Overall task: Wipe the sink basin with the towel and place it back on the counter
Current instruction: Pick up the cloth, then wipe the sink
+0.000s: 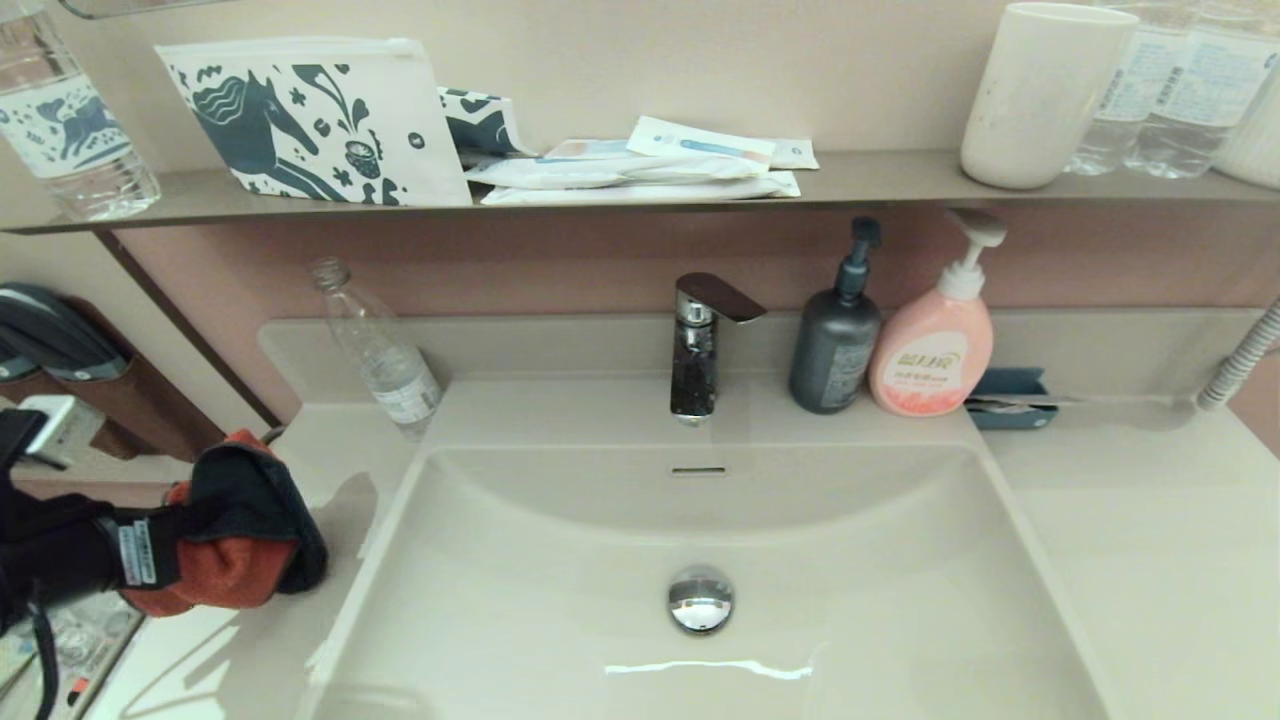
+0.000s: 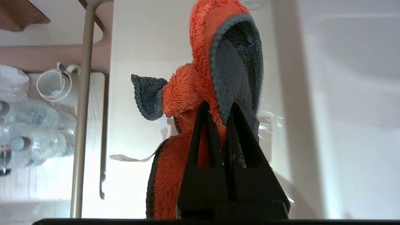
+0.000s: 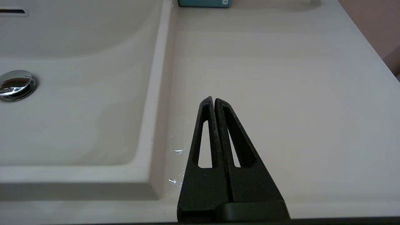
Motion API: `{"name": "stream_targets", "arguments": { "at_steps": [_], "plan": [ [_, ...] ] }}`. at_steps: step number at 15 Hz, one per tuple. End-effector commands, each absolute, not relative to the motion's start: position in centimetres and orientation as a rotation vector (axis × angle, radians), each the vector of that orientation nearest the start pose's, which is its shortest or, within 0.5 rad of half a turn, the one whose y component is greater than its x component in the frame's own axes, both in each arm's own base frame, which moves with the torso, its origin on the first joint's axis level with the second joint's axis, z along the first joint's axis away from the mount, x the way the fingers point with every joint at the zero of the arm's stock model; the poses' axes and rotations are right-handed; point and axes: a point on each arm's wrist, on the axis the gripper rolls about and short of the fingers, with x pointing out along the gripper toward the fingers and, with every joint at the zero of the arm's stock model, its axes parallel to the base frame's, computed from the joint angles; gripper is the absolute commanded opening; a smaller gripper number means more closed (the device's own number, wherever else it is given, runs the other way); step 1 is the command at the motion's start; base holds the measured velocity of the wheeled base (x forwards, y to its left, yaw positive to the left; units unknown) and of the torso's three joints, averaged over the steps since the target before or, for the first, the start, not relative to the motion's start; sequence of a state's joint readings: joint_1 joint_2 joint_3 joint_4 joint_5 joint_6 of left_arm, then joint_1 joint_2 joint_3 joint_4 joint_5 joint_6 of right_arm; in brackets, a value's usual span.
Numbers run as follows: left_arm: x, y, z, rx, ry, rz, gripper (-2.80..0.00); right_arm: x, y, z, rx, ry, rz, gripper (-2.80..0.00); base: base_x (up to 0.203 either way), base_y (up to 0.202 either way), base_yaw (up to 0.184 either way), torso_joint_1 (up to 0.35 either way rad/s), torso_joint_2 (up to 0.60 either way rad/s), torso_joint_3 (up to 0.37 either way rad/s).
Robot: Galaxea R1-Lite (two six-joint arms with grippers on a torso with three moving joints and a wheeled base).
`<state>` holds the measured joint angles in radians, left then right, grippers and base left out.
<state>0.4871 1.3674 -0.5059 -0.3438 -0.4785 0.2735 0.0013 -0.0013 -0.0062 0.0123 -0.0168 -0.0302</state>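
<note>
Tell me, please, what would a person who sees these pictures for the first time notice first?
The eye goes first to the small orange-red terry towel with a dark grey side, pinched in the left gripper above the flat off-white counter, left of the sink. Next comes the large glossy off-white sink basin in the middle, with its round chrome drain stopper. The right gripper hangs shut over the counter to the basin's right.

Towel (image 1: 235, 530) left of sink basin (image 1: 560, 600)
</note>
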Motion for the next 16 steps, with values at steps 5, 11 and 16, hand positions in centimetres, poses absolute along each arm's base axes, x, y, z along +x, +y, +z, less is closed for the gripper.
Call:
{"name": "stream_targets", "arguments": {
  "at_steps": [5,11,16],
  "plan": [
    [12.7,3.2,20.9,-0.088,0.435,-0.092,-2.80,-2.3,0.0,7.6,-0.031,0.006,-0.015,-2.80,0.000,0.000,0.000,0.000,0.00,0.000],
    [12.4,-0.8,21.8,-0.211,0.532,-0.050,-2.80,-2.3,0.0,7.6,-0.031,0.006,-0.015,-2.80,0.000,0.000,0.000,0.000,0.00,0.000],
    [14.1,-6.9,21.0,-0.284,0.631,-0.015,-2.80,-2.3,0.0,7.6,-0.031,0.006,-0.015,-2.80,0.000,0.000,0.000,0.000,0.00,0.000]
  ]
}}
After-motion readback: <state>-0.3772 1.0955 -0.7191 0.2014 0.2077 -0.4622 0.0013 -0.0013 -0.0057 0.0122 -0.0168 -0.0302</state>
